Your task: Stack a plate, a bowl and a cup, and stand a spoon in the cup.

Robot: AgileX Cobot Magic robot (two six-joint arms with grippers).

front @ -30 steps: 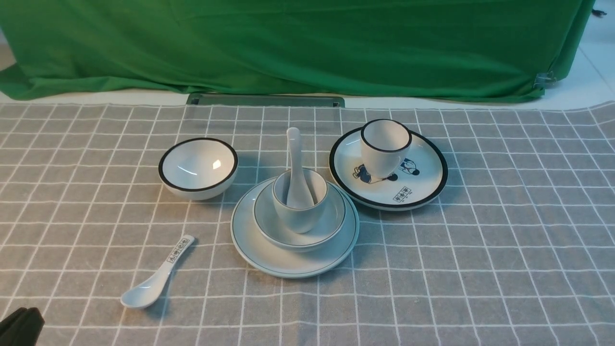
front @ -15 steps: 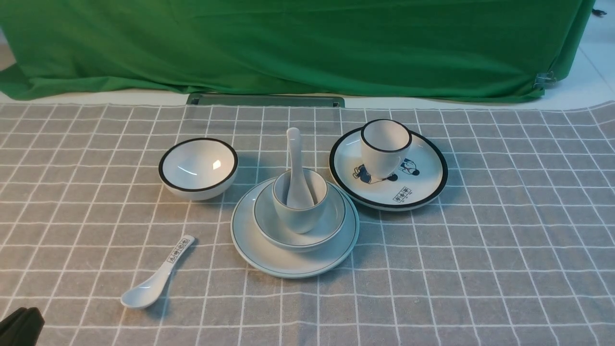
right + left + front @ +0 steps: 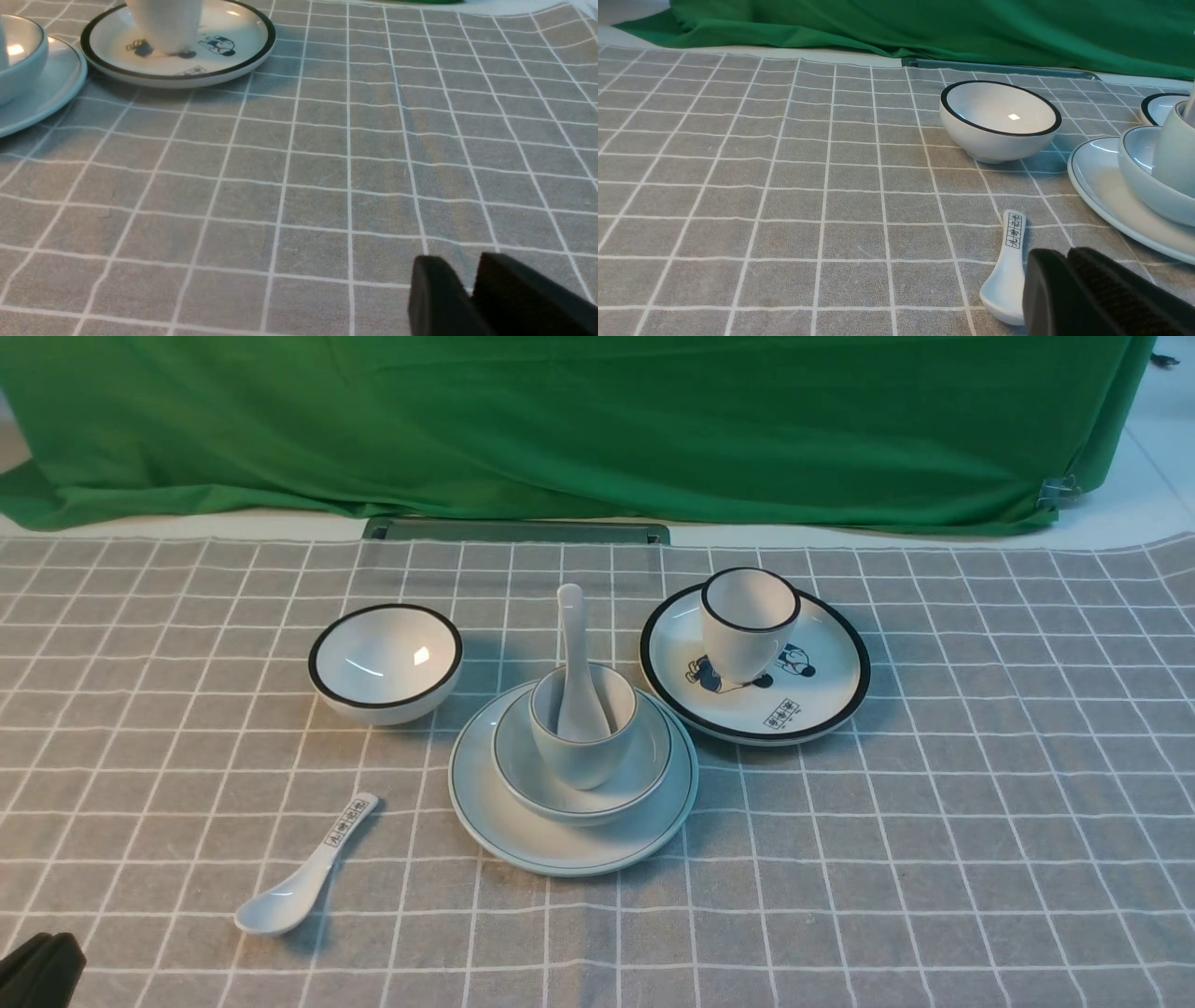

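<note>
The plain white plate (image 3: 509, 826) lies at the table's middle. The shallow white bowl (image 3: 644, 770) sits on it, the handleless white cup (image 3: 583, 756) stands in the bowl, and the plain white spoon (image 3: 571, 635) stands in the cup with its handle up. The stack also shows in the left wrist view: plate (image 3: 1097, 186), bowl (image 3: 1139, 177), cup (image 3: 1176, 154). My left gripper (image 3: 1066, 254) is shut and empty, low at the near left corner (image 3: 42, 966). My right gripper (image 3: 467, 270) is part open and empty, out of the front view.
A black-rimmed bowl (image 3: 385, 663) stands left of the stack. A spoon with printed characters (image 3: 303, 882) lies at the near left, close to my left gripper. A black-rimmed cartoon plate (image 3: 822, 700) with a black-rimmed cup (image 3: 747, 621) on it stands at the right.
</note>
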